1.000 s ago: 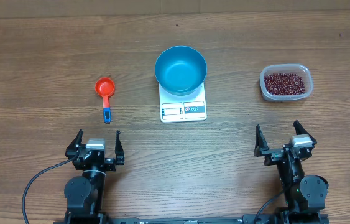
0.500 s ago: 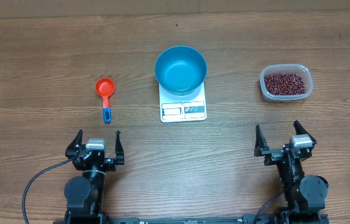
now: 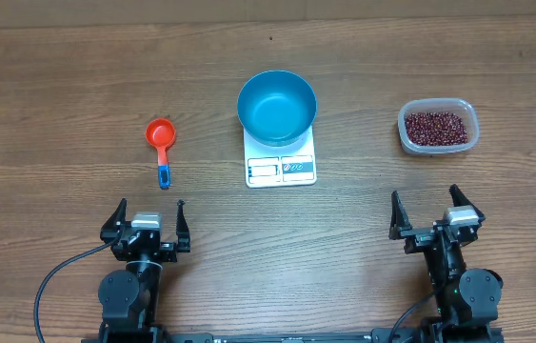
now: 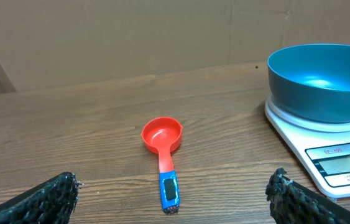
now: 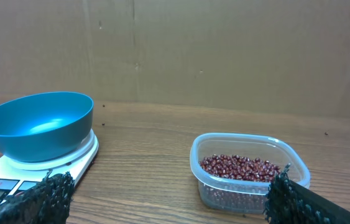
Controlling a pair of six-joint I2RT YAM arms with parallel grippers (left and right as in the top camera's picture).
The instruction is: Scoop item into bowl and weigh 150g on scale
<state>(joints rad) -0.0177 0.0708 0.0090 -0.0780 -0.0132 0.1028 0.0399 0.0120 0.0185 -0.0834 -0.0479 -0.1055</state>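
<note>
Left gripper [image 3: 150,208] and right gripper [image 3: 425,198] rest wide apart with jaws spread, grasping nothing.
Wooden table [image 3: 58,76] carries everything; white scale [image 3: 281,170] sits at centre, display edge toward the arms; blue bowl [image 3: 276,105] stands on the scale's far part; clear tub [image 3: 476,129] lies to the right, well apart from the scale, holding the red-brown beans [image 3: 436,126]; red scoop [image 3: 161,138], handle tipped blue, lies left of the scale, beyond the left gripper.

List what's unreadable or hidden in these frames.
scale readout: too small overhead; illegible in left wrist; cut by frame edge in right wrist.
beans depth: cloudy tub wall in right wrist; overhead shows only the top layer.
scoop handle marking: too small in overhead and left wrist.
</note>
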